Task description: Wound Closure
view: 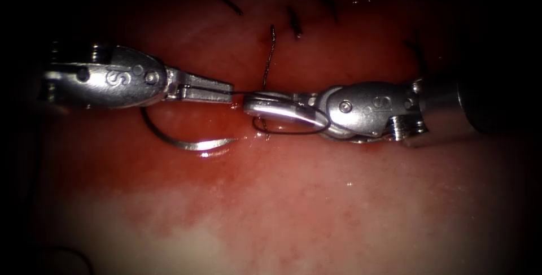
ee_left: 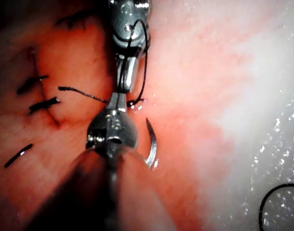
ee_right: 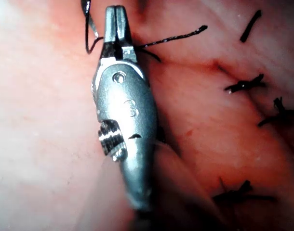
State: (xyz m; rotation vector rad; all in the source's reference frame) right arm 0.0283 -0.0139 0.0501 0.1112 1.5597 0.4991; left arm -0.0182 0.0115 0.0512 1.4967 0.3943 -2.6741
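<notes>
While both tools meet tip to tip over the tissue (view: 293, 207) in the endoscope view, the left pincer (view: 217, 91) has its jaws together on the thread (view: 243, 92), which runs taut to the right pincer (view: 251, 104). The right pincer's jaws look together too; a loop of thread lies around them, but I cannot tell if they clamp it. A free thread tail (view: 270, 55) rises from the meeting point toward the finished stitches (view: 294, 23). The needle (view: 186, 139) lies loose on the tissue just below the left tool, held by neither, tip pointing right, not in the tissue. Red fluid (view: 226, 165) pools beneath it.

Left wrist view: left pincer (ee_left: 116, 98) closed, tip touching the right tool (ee_left: 128, 38), thread loop (ee_left: 144, 57) draped around that tool, needle (ee_left: 152, 144) just beside the left tool, stitches (ee_left: 38, 103) across the cut.

Right wrist view: right pincer (ee_right: 115, 17) jaws together, thread tail (ee_right: 178, 37) leading off beside them, stitches (ee_right: 246, 84) nearby.
</notes>
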